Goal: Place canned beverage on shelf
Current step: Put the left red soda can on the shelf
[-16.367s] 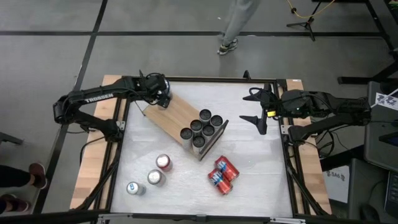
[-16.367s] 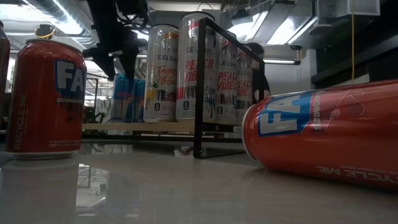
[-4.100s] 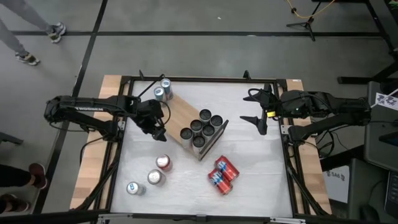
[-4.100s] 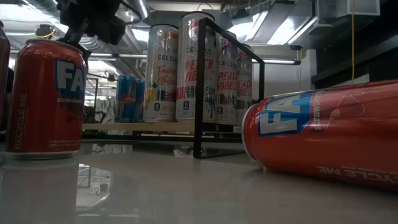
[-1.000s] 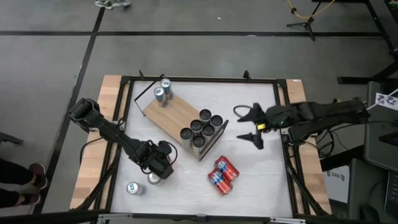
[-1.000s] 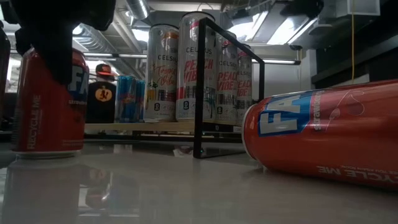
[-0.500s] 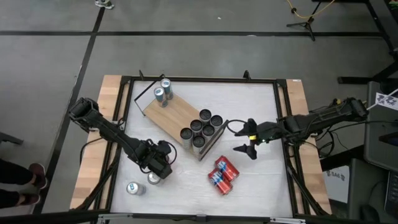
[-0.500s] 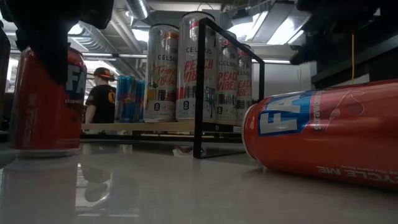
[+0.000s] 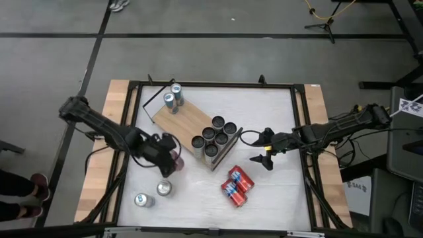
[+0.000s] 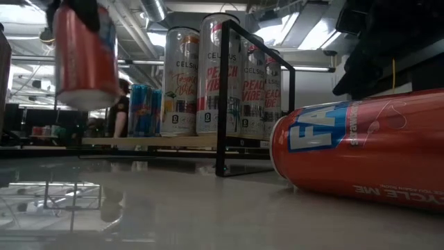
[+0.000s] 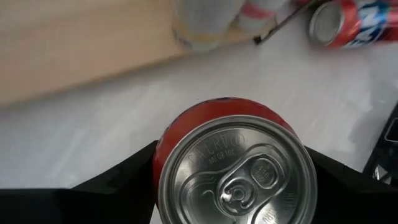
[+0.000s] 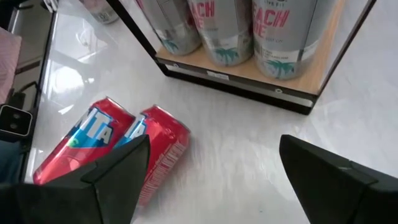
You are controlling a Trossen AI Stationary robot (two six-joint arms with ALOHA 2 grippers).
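Lifted now off the table (image 9: pixel 264 192) and hanging in mid-air in the low view: red can (image 10: pixel 86 54), gripped upright between the two fingers (image 11: pixel 115 177) of the left gripper (image 9: pixel 170 160), silver top and pull tab facing the wrist camera. Sitting squarely between the jaws, one dark finger pressing each side of the can's body, nothing under its base. Hovering just off the near long edge of the shelf (image 9: pixel 185 122), beside the bare stretch of board. Carrying on the shelf: six tall cans (image 9: pixel 215 135) clustered at one end inside the black wire frame, and two slim cans (image 9: pixel 172 96) at the far end. Standing upright on the table near the left arm: two silver-topped cans (image 9: pixel 153 194). Lying on their sides, touching each other, near the shelf's loaded end: two more red cans (image 9: pixel 236 185). Hanging above the table just beside that loaded end, near the lying pair: right gripper (image 9: pixel 259 150), fingers spread wide, holding nothing. Showing behind the shelf in the low view: a person (image 10: pixel 121 107) in a dark top.
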